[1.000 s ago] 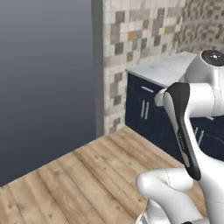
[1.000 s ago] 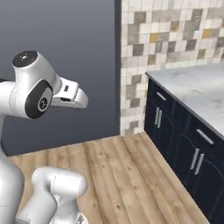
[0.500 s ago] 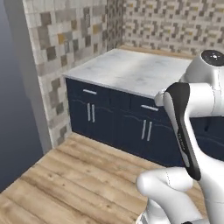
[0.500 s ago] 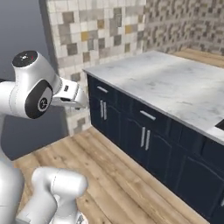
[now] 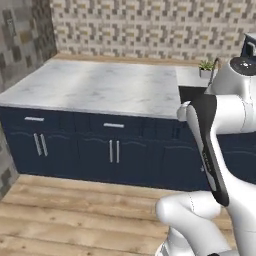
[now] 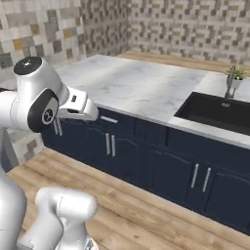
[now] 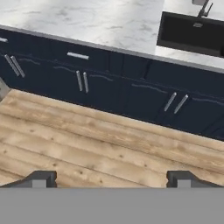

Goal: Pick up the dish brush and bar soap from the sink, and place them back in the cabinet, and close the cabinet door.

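The sink point(image 6: 218, 112) is a black basin sunk in the white marble counter point(image 6: 141, 83), with a chrome faucet point(image 6: 229, 82) behind it. It also lies at the top right of the hand view, sink point(image 7: 192, 33), and half behind my arm, sink point(image 5: 192, 93). Its inside is dark, and I cannot make out the dish brush or the bar soap in it. The cabinet and its door are out of view. My gripper point(image 7: 111, 179) hangs open and empty above the wooden floor, well short of the counter, with one fingertip point(image 7: 41, 178) at each side of the hand view.
Navy base drawers and doors point(image 6: 112, 144) with silver handles run under the counter. A small potted plant point(image 6: 236, 74) stands beside the faucet. Mosaic tile wall point(image 5: 150, 27) backs the counter. Wooden floor point(image 7: 87, 135) lies between the base and the cabinets.
The whole picture has swung with the base: a grey wall and counter end gave way to the long counter and the sink. The gripper stayed open.
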You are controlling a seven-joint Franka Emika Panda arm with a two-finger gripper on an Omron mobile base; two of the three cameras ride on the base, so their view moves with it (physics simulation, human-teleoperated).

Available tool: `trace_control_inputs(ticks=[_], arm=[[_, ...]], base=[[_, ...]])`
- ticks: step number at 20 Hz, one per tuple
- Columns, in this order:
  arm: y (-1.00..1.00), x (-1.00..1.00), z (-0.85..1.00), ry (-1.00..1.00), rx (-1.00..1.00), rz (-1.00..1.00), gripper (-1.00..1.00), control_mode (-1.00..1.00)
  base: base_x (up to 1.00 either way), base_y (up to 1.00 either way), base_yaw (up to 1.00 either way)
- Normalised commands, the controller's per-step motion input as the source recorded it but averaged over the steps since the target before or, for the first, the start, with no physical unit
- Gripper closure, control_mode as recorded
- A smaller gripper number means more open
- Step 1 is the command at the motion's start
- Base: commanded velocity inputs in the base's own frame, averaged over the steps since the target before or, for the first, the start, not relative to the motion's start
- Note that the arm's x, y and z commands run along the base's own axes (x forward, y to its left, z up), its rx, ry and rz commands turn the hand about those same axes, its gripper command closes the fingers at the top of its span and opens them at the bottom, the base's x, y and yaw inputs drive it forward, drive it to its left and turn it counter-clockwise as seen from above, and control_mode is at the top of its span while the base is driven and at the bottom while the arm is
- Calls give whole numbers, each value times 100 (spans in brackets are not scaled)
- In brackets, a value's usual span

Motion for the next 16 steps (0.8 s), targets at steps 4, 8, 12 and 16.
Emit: trace_control_inputs(ticks=[4,8,12,16], arm=[[0,0,0,0,0,0,-100,100],[0,0,0,0,0,0,-100,100],[0,0,0,0,0,0,-100,100],[0,0,0,0,0,0,-100,100]], base=[[1,-40,-51],[19,-24,-35],[28,-25,-21],[40,-39,-19]])
